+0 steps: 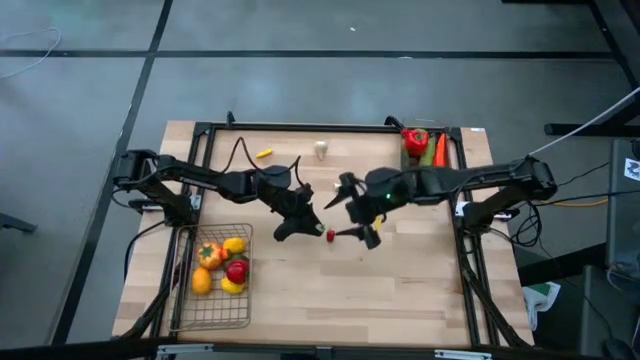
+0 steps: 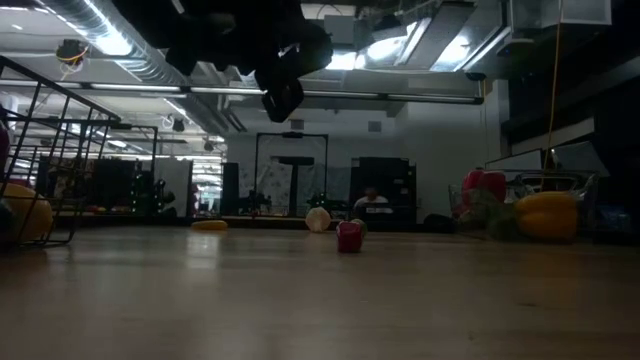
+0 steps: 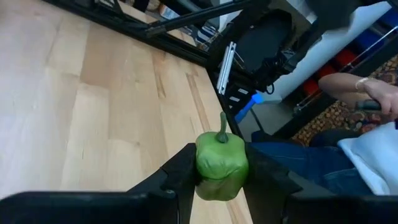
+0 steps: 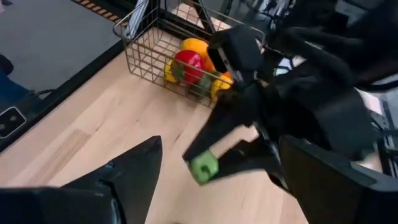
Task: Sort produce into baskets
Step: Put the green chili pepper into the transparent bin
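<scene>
My left gripper hangs over the table's middle, shut on a small green pepper. The right wrist view also shows this pepper. My right gripper stands open just to the right of it, facing it, with nothing between its fingers. A tiny red piece rests on the wood below and between the two grippers. The wire basket at the near left holds several red, yellow and orange pieces. The clear bin at the far right holds a red pepper and a carrot. My left gripper pinches the green pepper by its two opposite sides between its two fingers. The fingers come from the table's left, nearly level and slanting a little down. The pepper is held on its side, stem toward my right gripper, lifted clear of the table.
A yellow piece and a whitish piece lie near the far edge. A dark frame runs along the table's far and side edges. A person's hand shows beyond the near edge. Bare wood lies along the near middle and right.
</scene>
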Motion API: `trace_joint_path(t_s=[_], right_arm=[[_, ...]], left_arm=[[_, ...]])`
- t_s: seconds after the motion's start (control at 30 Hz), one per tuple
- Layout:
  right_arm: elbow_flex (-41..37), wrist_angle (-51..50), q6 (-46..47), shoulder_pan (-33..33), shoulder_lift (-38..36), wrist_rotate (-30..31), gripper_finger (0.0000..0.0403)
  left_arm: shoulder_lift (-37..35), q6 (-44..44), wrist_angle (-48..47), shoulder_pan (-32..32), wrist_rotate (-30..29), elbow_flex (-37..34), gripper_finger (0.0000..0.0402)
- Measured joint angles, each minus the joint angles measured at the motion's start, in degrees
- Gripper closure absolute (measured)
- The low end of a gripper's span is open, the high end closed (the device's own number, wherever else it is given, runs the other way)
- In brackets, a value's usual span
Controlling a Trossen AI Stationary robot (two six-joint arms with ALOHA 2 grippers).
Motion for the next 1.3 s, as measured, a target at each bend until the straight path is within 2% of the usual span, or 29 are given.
trace_joint_path(t_s=[0.33, 0.6, 1.0, 1.1, 1.3], right_arm=[[0.0, 1.0, 0.0, 3.4, 7.6, 6.5, 0.0084], [0.0, 2.9, 0.2, 3.4, 10.6, 6.3, 0.0084], [0.0, 2.8, 2.1, 3.8, 10.8, 4.5, 0.0085], [0.0, 2.8, 2.2, 4.5, 10.8, 4.8, 0.0099], [0.0, 2.8, 2.2, 4.5, 10.8, 5.3, 0.0161]], left_arm=[[0.0, 2.9, 0.1, -2.8, -1.8, 0.0, 0.0290], [0.0, 4.7, -0.3, -4.0, -1.9, 0.0, 0.0290], [0.0, 6.5, -4.2, -4.7, -1.9, 0.0, 0.0290], [0.0, 6.9, -4.9, -4.7, -1.9, 0.0, 0.0290], [0.0, 7.0, -4.8, -4.7, -1.9, 0.0, 0.0290]])
